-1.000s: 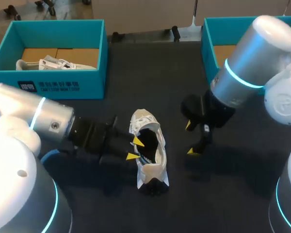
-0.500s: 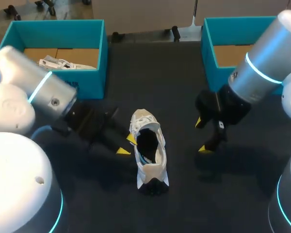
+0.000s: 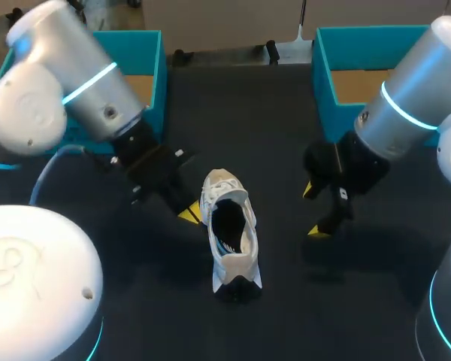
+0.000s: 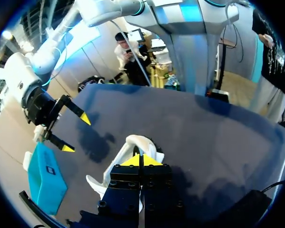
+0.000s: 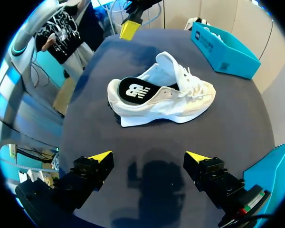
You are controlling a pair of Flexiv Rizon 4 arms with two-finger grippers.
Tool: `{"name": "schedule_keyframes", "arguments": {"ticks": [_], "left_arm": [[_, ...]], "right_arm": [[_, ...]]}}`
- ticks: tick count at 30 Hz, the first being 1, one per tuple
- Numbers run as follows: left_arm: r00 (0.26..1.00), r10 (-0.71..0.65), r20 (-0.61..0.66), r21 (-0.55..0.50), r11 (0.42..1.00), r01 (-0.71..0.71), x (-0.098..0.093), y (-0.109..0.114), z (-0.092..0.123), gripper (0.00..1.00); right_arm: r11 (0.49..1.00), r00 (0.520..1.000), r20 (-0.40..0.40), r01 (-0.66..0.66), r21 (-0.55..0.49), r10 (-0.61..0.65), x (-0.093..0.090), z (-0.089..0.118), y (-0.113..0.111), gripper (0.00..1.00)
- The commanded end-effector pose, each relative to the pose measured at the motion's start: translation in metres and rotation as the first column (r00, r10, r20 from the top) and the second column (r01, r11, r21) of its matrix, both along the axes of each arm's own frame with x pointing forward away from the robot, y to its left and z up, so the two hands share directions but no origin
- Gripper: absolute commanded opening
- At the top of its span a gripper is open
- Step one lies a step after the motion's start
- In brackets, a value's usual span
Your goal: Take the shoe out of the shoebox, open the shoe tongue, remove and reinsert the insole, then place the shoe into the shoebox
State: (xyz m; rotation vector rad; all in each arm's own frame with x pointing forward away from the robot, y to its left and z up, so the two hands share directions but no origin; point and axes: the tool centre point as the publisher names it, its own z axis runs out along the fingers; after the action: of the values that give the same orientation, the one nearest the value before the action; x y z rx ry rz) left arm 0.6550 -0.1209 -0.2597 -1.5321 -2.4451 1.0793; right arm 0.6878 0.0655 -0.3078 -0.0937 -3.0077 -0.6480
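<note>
A white shoe (image 3: 229, 226) lies on its sole on the dark table, mouth up, tongue (image 3: 224, 183) pulled back toward the far side. The right wrist view shows its dark insole (image 5: 133, 89) lying inside. My left gripper (image 3: 189, 213) is shut with its yellow tips together and nothing between them, just left of the shoe's tongue end; its wrist view shows the tips (image 4: 141, 160) closed above the shoe (image 4: 133, 145). To the shoe's right, well apart from it, my right gripper (image 3: 314, 210) stands open and empty, facing the shoe (image 5: 161, 97) side-on.
A teal shoebox (image 3: 156, 68) stands at the back left, largely hidden behind my left arm; the right wrist view shows that box (image 5: 225, 47) holding another white shoe (image 5: 199, 23). A second teal box (image 3: 327, 90) is at the back right.
My left gripper has come away from over the shoe's mouth, drawn back to the left and shut, with its arm swung up and back. The right arm moved slightly rightward, then held still.
</note>
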Motion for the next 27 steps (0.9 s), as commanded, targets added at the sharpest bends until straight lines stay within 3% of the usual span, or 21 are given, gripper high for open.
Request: {"name": "schedule_keyframes", "arguments": {"ticks": [1, 6, 8, 15, 17, 25, 27], "left_arm": [[0.988, -0.134, -0.076, 0.182, 0.972, 0.146, 0.004, -0.003, 0.002, 0.0], [0.988, -0.134, -0.076, 0.182, 0.972, 0.146, 0.004, -0.003, 0.002, 0.0], [0.983, -0.179, -0.051, 0.215, 0.959, 0.186, 0.005, -0.007, 0.002, 0.0], [0.938, -0.344, 0.04, 0.312, 0.896, 0.316, 0.01, -0.016, 0.009, 0.0], [0.906, -0.42, 0.046, 0.394, 0.841, 0.37, 0.009, -0.017, 0.013, 0.0], [0.906, -0.42, 0.046, 0.394, 0.841, 0.37, 0.009, -0.017, 0.013, 0.0], [0.874, -0.48, 0.081, 0.414, 0.814, 0.408, 0.009, -0.028, 0.007, 0.0]], "right_arm": [[1.0, 1.0, 0.002, 0.001, -0.003, -0.001, -0.001, -0.001, 0.0, 1.0], [1.0, 1.0, 0.002, 0.001, -0.003, -0.001, -0.001, -0.001, 0.0, 1.0], [1.0, 1.0, -0.006, 0.022, -0.011, -0.022, 0.003, -0.001, -0.009, 1.0], [0.998, 0.998, -0.001, 0.056, -0.037, -0.056, 0.006, 0.007, -0.065, 1.0], [0.997, 0.998, -0.029, 0.057, -0.049, -0.058, 0.006, 0.006, -0.078, 1.0], [0.997, 0.998, -0.029, 0.057, -0.049, -0.058, 0.006, 0.006, -0.078, 1.0], [0.997, 0.998, -0.029, 0.057, -0.049, -0.058, 0.006, 0.006, -0.078, 1.0]]}}
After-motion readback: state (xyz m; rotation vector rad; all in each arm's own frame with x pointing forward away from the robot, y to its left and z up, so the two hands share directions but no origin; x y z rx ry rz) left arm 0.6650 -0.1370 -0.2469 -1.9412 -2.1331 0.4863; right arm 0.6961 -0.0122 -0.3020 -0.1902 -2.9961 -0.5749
